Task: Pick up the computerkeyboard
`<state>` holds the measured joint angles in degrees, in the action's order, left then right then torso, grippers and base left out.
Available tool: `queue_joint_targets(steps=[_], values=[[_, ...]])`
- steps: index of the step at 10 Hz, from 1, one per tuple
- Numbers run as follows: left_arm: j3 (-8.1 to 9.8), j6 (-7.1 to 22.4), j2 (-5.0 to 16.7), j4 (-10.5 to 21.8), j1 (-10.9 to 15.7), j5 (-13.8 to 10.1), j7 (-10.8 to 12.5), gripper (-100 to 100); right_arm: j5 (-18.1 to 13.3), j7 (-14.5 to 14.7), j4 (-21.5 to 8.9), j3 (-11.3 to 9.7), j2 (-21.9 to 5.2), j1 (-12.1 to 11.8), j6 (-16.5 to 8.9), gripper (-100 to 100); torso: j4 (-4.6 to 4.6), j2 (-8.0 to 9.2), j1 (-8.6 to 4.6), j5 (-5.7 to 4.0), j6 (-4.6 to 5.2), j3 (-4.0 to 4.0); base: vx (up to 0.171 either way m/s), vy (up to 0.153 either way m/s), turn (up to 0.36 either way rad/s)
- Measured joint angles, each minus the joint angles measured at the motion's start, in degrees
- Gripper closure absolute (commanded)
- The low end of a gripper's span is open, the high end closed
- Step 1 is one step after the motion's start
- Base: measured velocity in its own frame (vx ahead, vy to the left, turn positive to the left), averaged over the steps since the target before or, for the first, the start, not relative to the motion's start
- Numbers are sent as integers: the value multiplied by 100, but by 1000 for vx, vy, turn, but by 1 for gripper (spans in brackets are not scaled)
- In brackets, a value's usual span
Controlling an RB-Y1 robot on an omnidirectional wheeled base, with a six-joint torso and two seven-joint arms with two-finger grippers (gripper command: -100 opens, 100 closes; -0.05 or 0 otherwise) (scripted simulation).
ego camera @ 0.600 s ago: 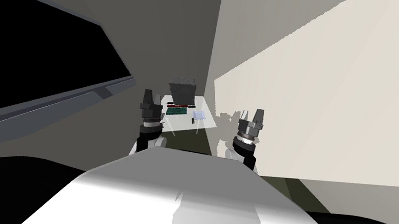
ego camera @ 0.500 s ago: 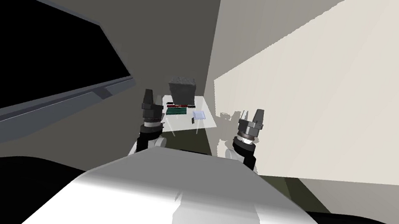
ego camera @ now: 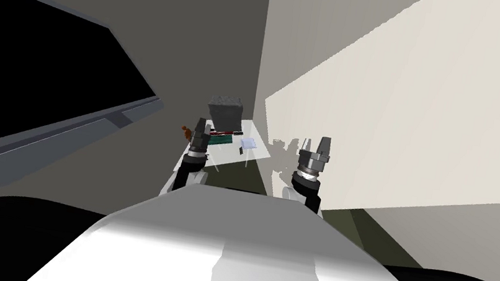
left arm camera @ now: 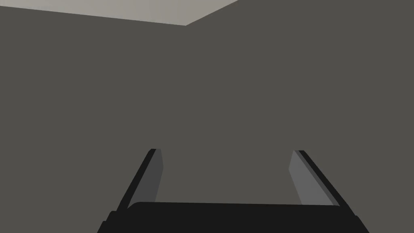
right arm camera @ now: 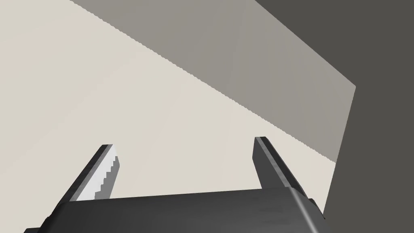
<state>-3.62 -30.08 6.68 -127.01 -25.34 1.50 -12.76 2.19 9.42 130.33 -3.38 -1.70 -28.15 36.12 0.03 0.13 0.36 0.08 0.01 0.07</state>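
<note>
You see a white flat table. A dark grey box stands at its far end. A small brown object sits off its left edge.

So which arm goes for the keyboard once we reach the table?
Left, tentatively. The left gripper lines up with the table and the green slab on it, likely the keyboard; the right gripper sits off beside the table. Both open, both well short.

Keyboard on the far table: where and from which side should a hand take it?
The keyboard looks like the long dark strip flat on the table before the grey box. Low and long, so come from above and pinch across its narrow width at mid-length. Too small to be sure.
</note>
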Motion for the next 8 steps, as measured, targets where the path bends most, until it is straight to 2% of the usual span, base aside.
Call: queue_joint_targets(steps=[2,8], values=[[-3,284,229,273,207,-178,-182,-100,0,0,0,0,0,0,0,0,1,3,-1,0,0,2,-43,74,-125],[39,780,493,1087,671,-545,-514,-100,0,0,0,0,0,0,0,0,-1,-8,-15,-3,0,-4,-25,46,-115]])
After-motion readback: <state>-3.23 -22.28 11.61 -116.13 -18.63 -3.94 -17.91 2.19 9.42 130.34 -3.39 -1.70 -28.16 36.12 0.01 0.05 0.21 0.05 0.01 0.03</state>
